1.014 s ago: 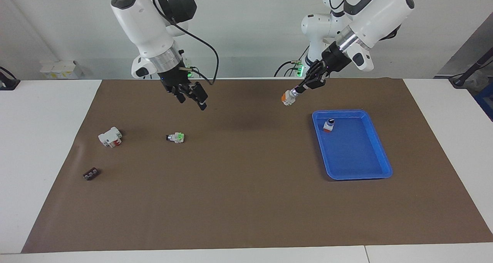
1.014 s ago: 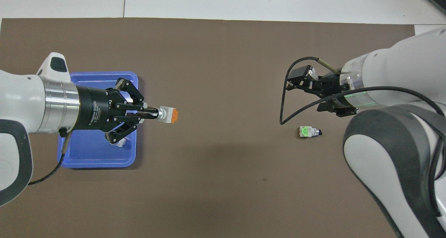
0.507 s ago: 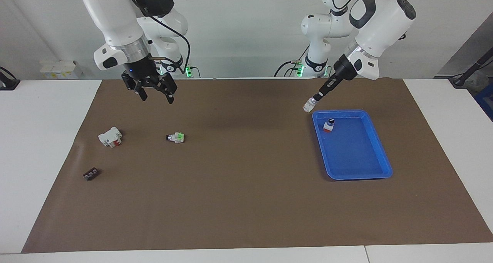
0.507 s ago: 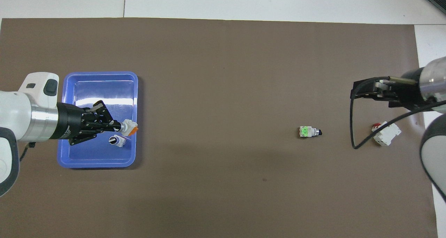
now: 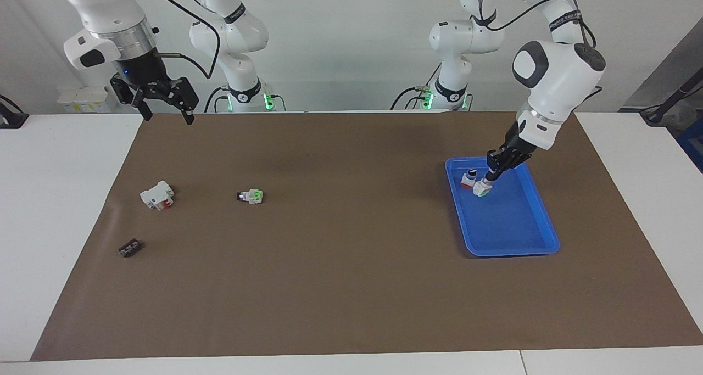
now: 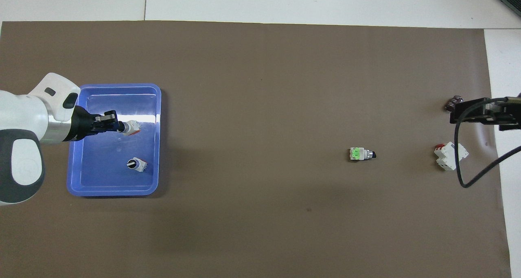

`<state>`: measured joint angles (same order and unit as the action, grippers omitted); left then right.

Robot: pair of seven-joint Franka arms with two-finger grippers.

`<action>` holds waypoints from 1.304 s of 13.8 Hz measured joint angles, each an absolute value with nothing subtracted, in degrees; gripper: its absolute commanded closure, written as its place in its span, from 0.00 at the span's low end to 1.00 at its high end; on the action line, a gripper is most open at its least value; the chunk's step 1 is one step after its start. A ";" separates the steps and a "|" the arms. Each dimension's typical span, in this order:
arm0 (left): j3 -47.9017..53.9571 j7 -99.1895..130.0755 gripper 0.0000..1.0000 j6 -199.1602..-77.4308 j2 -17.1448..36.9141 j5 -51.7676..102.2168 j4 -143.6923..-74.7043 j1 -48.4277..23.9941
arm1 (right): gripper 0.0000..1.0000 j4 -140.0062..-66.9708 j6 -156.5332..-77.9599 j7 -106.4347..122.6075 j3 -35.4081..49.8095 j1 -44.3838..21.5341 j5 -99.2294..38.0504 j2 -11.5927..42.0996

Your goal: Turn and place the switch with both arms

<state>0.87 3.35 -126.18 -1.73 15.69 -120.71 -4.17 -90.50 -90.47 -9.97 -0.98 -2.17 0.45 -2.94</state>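
My right gripper (image 5: 165, 107) hangs high over the table edge at the right arm's end, well apart from the blue tray (image 5: 544, 221). Its jaws are spread and carry nothing; this arm waits. Three loose parts lie on the brown mat (image 5: 351, 287), all well apart from the tray toward the right arm's end: a small black part (image 5: 130, 248), a white breaker with a red part (image 5: 157, 195), and a switch with a green part (image 5: 251, 196).

My left gripper (image 5: 486, 180) is over the tray, still well above its rim. Its jaws are pressed together, pinching the switch (image 6: 131, 128) by its knob end, body and orange end pointing away from my fingers. A second switch with a black knob (image 6: 136, 164) lies in the tray, just beside the held one and nearer to the robots.

Progress, as I judge it: the turning step appears complete and the switch is above the tray. Remaining: lower it to the tray floor, release, and withdraw my left arm.
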 measured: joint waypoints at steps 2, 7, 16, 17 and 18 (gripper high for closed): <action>1.11 -5.98 1.00 -127.28 0.00 15.61 -120.71 -4.25 | 0.00 -87.99 -89.41 -10.12 1.06 -0.54 0.45 -0.81; 1.13 -18.47 1.00 -127.27 0.43 13.69 -123.70 -4.25 | 0.00 -91.65 -89.78 -10.13 1.51 -0.15 0.84 -2.76; 1.56 -21.04 0.00 -127.24 -0.45 10.24 -127.04 -5.09 | 0.00 -92.91 -90.03 -10.13 2.36 -0.18 1.23 -4.12; 1.59 -21.04 0.00 -127.15 -0.64 10.24 -126.83 -5.28 | 0.00 -92.92 -89.90 -10.14 2.32 -0.14 1.23 -4.16; 1.59 -21.04 0.00 -126.96 -0.82 10.24 -126.36 -5.44 | 0.00 -92.92 -89.77 -10.14 2.25 -0.11 1.23 -4.24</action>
<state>1.59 -21.04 -126.96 -0.82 10.24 -126.36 -5.44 -92.92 -89.77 -10.14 2.25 -0.11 1.23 -4.24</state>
